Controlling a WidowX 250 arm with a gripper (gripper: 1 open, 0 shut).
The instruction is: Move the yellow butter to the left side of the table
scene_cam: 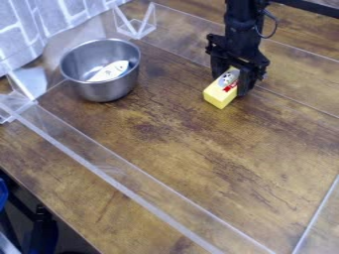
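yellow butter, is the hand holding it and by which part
Yes: the hand is shut on the yellow butter, gripping its upper, labelled end; the lower end rests on the table.

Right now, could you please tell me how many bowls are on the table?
1. The steel bowl sits at the far left of the table, with a pale item inside it. None seems hidden.

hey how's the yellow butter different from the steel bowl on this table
The butter is a small bright yellow block with a red and white label; the bowl is much larger, round, shiny metal. The gripper is shut on the butter; the bowl stands untouched, holding a pale item. Both rest on the table.
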